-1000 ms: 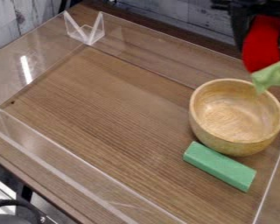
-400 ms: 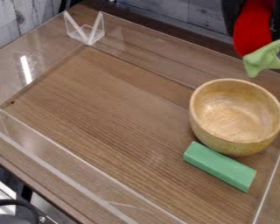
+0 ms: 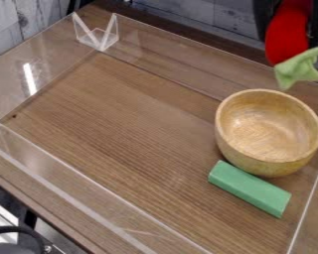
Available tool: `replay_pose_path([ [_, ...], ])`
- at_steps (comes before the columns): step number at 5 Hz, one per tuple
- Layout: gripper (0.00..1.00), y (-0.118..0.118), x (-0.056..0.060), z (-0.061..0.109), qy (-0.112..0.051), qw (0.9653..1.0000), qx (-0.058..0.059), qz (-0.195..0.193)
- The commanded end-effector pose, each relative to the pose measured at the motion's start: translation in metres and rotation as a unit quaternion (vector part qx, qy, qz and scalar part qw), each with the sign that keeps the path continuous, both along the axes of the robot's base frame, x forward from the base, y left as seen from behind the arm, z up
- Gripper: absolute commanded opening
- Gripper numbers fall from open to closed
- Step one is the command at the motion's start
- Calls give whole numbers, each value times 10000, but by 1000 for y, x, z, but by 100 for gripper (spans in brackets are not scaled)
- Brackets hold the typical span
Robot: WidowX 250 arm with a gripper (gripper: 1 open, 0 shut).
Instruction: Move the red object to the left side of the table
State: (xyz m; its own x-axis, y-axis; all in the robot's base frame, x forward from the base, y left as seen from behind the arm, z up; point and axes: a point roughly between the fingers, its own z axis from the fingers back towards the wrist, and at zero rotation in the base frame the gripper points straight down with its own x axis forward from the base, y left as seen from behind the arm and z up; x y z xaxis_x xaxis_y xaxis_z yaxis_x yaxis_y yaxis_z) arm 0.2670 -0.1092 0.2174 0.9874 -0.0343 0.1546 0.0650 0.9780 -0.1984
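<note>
We see our gripper [image 3: 289, 20] clamped on the red object [image 3: 289, 38], held above the table's [image 3: 122, 119] far right edge, over the bowl [image 3: 268, 131].

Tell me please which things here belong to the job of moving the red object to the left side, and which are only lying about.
Part of the job:
- red object, held up in the air at the top right
- gripper, shut on it
- table, where it must go on the left side

Only lying about:
- wooden bowl
- green block, in front of the bowl
</note>
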Motion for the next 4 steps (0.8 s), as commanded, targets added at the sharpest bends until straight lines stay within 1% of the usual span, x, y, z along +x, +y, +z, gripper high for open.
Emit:
replay_pose_path([
  [1,0,8,-6,16,-317,9993,-113,-172],
  [2,0,21,-13,9,-284,9992,-111,-271],
  [3,0,62,-13,4,-235,9997,-11,-102],
  [4,0,84,-22,-9,-163,9998,76,-131],
])
